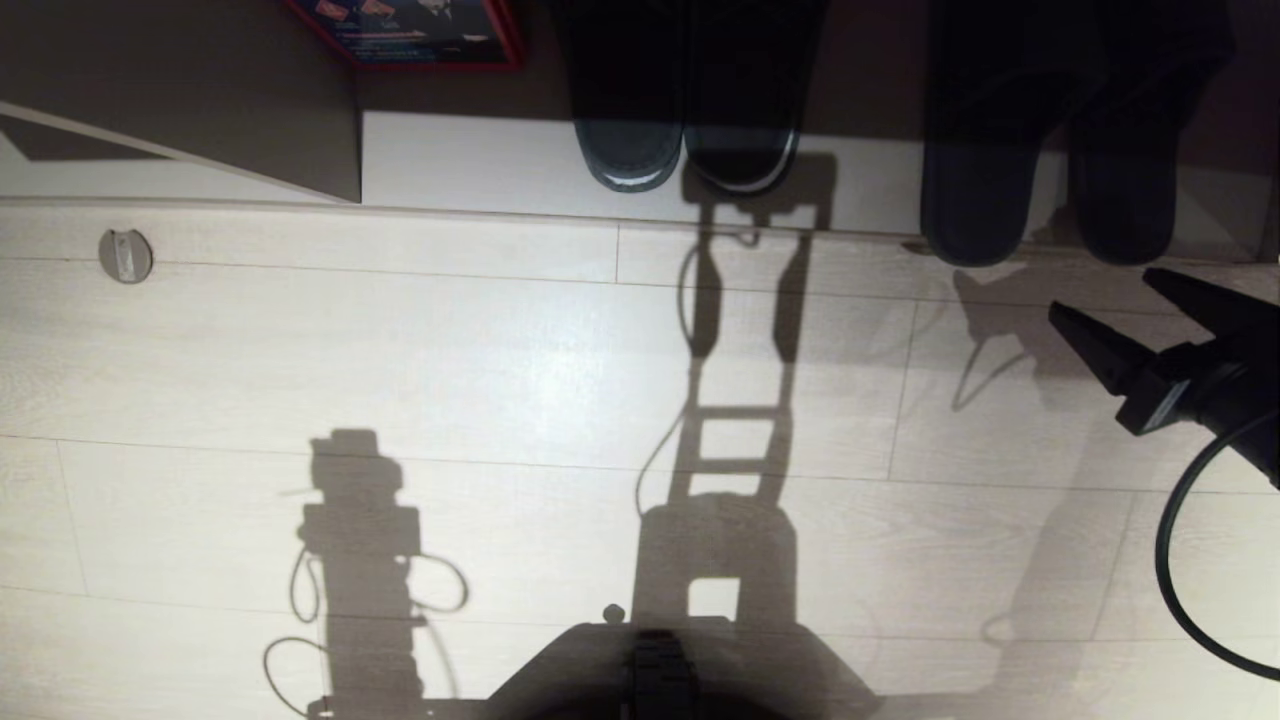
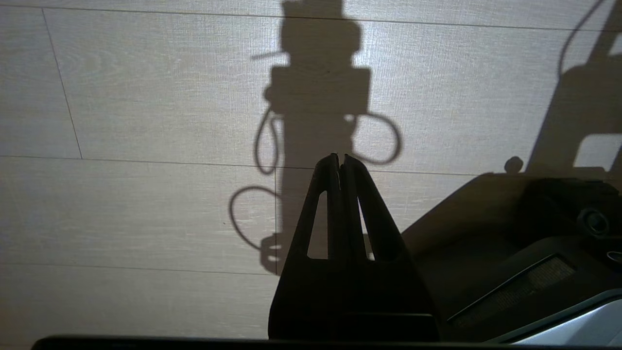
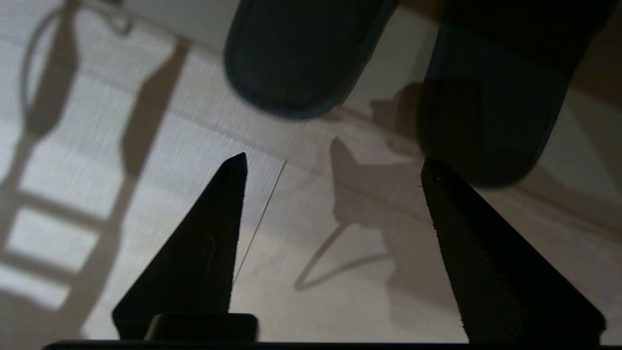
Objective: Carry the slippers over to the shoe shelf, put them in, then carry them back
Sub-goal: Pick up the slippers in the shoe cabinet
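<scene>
Found the slippers [image 1: 975, 210] at the far right, fronts pushed into the dark shoe shelf [image 1: 480, 160], rounded ends hanging past its pale lip over the floor [image 1: 400, 350], so within easy reach from outside. Held the right gripper [image 1: 1102, 292] low and just short of those ends, pincer spread wide apart, empty, seemingly lined up to take one. Parked the left gripper [image 2: 340, 156] above bare boards beside the base, tips pressed together, clear of the work. Looked nearly black and matte, with straps lost in shadow. Noted a similar second pair [image 1: 630, 150] further left
</scene>
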{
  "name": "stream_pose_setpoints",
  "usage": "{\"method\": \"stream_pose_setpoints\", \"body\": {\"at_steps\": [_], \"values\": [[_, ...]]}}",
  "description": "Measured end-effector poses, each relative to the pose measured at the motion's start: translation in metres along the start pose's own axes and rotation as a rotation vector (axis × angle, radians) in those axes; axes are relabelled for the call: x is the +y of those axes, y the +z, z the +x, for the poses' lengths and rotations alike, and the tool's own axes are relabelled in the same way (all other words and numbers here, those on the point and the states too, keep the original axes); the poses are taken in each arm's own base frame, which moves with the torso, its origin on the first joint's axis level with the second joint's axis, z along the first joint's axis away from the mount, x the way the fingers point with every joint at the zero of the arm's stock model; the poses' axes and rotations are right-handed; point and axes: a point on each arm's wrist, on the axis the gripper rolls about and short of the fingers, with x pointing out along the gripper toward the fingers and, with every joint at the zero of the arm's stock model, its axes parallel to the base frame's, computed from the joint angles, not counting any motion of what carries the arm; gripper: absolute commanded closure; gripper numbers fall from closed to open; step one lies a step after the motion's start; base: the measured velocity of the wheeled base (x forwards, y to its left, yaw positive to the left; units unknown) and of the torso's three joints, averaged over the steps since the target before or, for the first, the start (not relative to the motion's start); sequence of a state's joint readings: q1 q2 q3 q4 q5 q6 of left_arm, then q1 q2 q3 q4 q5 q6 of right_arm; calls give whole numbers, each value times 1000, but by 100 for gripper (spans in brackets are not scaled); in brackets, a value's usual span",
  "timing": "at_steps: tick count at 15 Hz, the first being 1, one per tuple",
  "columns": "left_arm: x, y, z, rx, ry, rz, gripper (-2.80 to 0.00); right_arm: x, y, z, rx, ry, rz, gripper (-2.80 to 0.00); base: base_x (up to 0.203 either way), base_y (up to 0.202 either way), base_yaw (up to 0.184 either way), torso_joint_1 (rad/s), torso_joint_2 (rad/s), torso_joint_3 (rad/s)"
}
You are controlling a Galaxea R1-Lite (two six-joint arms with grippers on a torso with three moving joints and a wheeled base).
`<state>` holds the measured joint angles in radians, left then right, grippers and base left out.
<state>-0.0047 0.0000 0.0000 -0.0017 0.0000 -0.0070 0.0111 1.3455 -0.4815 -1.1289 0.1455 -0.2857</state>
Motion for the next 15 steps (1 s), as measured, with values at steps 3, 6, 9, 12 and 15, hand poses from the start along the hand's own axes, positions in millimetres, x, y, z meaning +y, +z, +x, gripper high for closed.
{"method": "stream_pose_setpoints", "body": {"at_steps": [3, 6, 9, 12, 15], "values": [[0, 0, 0, 0, 0, 0, 0, -7, 2, 36, -69, -25, -12, -280, 0, 0, 0, 0, 0, 0], [0, 0, 0, 0, 0, 0, 0, -14, 6, 58, -167, -63, -33, -280, 0, 0, 0, 0, 0, 0], [0, 0, 0, 0, 0, 0, 0, -22, 14, 85, -289, -120, -45, -280, 0, 0, 0, 0, 0, 0], [0, 0, 0, 0, 1, 0, 0, -27, 18, 104, -346, -182, -43, -280, 0, 0, 0, 0, 0, 0], [0, 0, 0, 0, 1, -1, 0, -27, 16, 114, -356, -190, -36, -280, 0, 0, 0, 0, 0, 0]]}}
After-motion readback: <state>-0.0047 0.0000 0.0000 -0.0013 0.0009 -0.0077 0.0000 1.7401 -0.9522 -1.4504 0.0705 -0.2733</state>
